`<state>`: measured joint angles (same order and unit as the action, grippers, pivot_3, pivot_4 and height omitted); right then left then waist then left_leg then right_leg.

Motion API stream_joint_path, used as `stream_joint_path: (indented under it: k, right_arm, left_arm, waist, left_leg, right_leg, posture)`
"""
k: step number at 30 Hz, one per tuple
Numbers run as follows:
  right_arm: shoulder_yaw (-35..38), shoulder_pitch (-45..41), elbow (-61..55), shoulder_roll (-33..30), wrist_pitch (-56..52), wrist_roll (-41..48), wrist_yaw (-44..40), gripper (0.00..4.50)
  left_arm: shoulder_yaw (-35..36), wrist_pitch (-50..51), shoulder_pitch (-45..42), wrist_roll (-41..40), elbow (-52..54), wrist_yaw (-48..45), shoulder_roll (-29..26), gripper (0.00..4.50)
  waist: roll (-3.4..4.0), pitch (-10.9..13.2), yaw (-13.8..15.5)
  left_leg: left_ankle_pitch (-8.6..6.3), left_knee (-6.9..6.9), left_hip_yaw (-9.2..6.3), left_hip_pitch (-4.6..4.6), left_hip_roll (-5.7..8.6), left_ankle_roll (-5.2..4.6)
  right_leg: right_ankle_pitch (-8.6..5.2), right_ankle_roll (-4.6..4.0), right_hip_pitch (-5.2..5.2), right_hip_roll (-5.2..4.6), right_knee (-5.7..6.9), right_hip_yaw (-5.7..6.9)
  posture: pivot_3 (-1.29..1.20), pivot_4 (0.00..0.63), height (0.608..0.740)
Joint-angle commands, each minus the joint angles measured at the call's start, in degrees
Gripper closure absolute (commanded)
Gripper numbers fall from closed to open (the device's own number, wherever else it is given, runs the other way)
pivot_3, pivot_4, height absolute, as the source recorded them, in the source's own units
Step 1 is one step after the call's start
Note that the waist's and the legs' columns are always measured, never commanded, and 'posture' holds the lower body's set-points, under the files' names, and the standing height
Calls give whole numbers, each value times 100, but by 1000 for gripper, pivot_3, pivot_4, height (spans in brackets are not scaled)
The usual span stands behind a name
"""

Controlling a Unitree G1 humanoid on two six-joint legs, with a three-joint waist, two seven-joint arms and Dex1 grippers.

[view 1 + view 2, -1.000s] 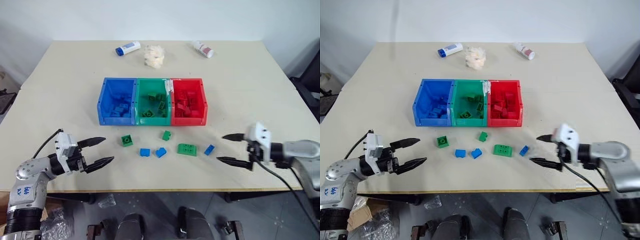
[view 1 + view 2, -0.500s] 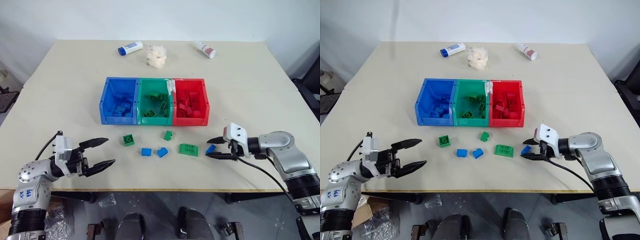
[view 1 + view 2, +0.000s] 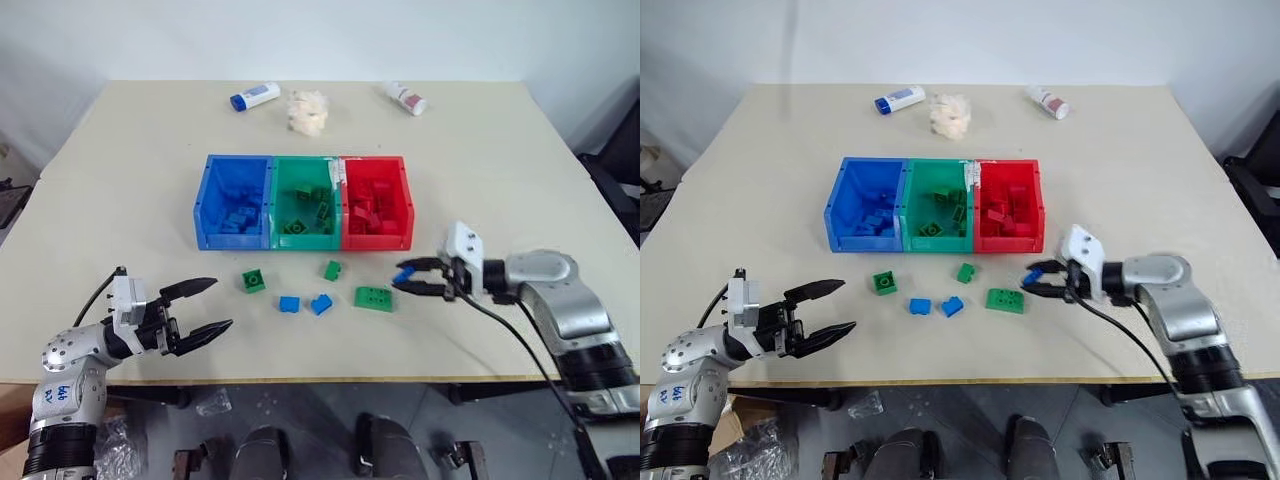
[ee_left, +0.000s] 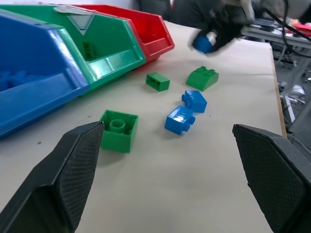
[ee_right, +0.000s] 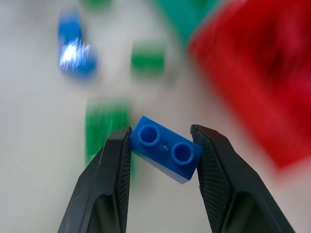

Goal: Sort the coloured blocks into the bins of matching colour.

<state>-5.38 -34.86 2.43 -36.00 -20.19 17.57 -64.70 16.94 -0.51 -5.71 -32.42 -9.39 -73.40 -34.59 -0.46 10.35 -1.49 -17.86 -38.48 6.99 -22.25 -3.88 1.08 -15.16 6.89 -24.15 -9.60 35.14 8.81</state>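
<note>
My left gripper (image 3: 203, 307): jaws spread wide, empty, over front-left part of table. Row of joined plastic bins, blue (image 3: 232, 201), green (image 3: 305, 200), red (image 3: 377, 203): mid-table. Loose studded plastic bricks near the bins: green (image 3: 254, 281), two blue (image 3: 290, 304), green (image 3: 333, 270), long green (image 3: 374, 298). My right gripper (image 3: 403, 279): pinching a small blue two-stud brick (image 5: 166, 148), near the red bin.
</note>
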Motion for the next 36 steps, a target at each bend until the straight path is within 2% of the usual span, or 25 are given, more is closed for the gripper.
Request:
stream_joint_path:
  k: [1, 4, 8, 13, 16, 17, 18, 24, 29, 33, 36]
  right_arm:
    - [-132, -443, -45, 446, -112, -27, 384, 2981]
    - [-421, -1035, 497, 1301, 175, -271, 796, 2981]
    - [-687, -1981, 1827, 2577, 845, -696, 1414, 2981]
    - [-637, -3076, 3607, 3721, 1852, -954, 1891, 2981]
    - [-475, -3656, 4772, 4234, 2398, -1133, 2578, 2981]
    - [-406, -3734, 5010, 4335, 2566, -1142, 2710, 2275]
    - [-347, -3794, 5196, 4396, 2702, -1145, 2771, 2080]
    - [-226, -3267, 4698, 4055, 2828, -1037, 2152, 119]
    - [-267, -2452, 3544, 3304, 2454, -990, 1482, 26]
    - [-348, -1632, 2039, 2574, 1831, -619, 619, 26]
    - [-263, -688, 628, 1597, 1176, -34, -306, 26]
  left_arm:
    - [61, -136, 6, -55, 116, -56, -34, 0]
    - [-4, -218, -69, -12, 58, -77, -3, 0]
    - [-98, -277, -198, 21, 28, -18, 79, 0]
    - [-161, -331, -241, 38, 94, 106, 146, 0]
    - [-170, -358, -200, 47, 172, 202, 178, 0]
    - [-167, -366, -182, 44, 205, 229, 187, 0]
    - [-166, -370, -185, 43, 207, 242, 191, 0]
    - [-118, -399, -81, 29, 210, 290, 155, 0]
    - [-141, -415, -148, 32, 104, 272, 163, 0]
    - [-211, -411, -262, 41, 23, 216, 180, 0]
    - [-275, -417, -340, 71, -85, 82, 150, 0]
  waist:
    - [0, 0, -12]
    - [0, 0, -43]
    - [0, 0, -70]
    - [-1, 0, -116]
    - [-1, 0, -179]
    - [-2, -1, -185]
    - [-4, -2, -175]
    - [-10, -5, -193]
    - [-10, -5, -169]
    - [-9, -5, -165]
    - [-9, -5, -152]
  left_leg:
    - [0, 3, 0, 0, 0, 0]
    - [-1, 5, 3, -1, 0, 0]
    - [2, 8, 14, -9, 0, 5]
    - [3, 8, 16, -12, 2, 6]
    - [3, 14, 16, -11, 2, 7]
    - [4, 18, 16, -10, 1, 8]
    - [4, 20, 15, -9, 1, 9]
    - [5, 27, 15, -9, 1, 10]
    - [5, 25, 15, -10, 1, 11]
    - [5, 24, 14, -9, 1, 10]
    - [5, 25, 15, -10, 1, 10]
  right_leg:
    - [0, 0, 0, 0, -2, 1]
    - [0, 0, -1, 0, -4, 0]
    - [-1, -1, -27, 1, 17, -10]
    - [-1, -2, -31, 1, 20, -11]
    - [-1, -2, -31, 1, 19, -11]
    - [-2, -3, -31, 1, 20, -11]
    - [-3, -5, -31, 1, 20, -10]
    - [-3, -5, -31, 1, 13, -12]
    - [-3, -6, -31, 2, 14, -13]
    - [-4, -6, -31, 2, 14, -12]
    - [-4, -6, -31, 2, 13, -12]
  posture:
    - [0, 150, 740]
    - [0, 150, 740]
    - [0, 150, 740]
    - [0, 150, 740]
    - [0, 150, 740]
    - [0, 150, 740]
    - [0, 150, 740]
    - [0, 150, 740]
    - [0, 150, 740]
    - [0, 150, 740]
    - [0, 150, 740]
